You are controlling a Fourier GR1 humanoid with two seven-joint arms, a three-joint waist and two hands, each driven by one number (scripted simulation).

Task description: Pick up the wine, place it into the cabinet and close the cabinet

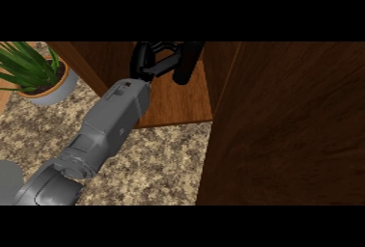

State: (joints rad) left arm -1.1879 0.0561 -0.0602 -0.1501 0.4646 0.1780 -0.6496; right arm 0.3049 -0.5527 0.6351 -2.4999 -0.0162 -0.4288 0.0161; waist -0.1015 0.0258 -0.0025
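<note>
The wine bottle point(188, 61) is dark and slim and stands inside the open wooden cabinet point(178, 103), above its bottom shelf. My left hand point(149, 58) reaches into the cabinet from the lower left, its black fingers curled round the bottle's left side. The bottle's top is cut off by the view's upper edge. The cabinet door point(285, 135) stands open at the right, its dark wood panel filling much of that side. My right hand does not show.
A potted green plant point(39, 72) in a pale pot sits on the speckled counter point(157, 164) at the upper left, close beside the cabinet's left wall. A grey rounded shape point(7, 181) shows at the lower left edge.
</note>
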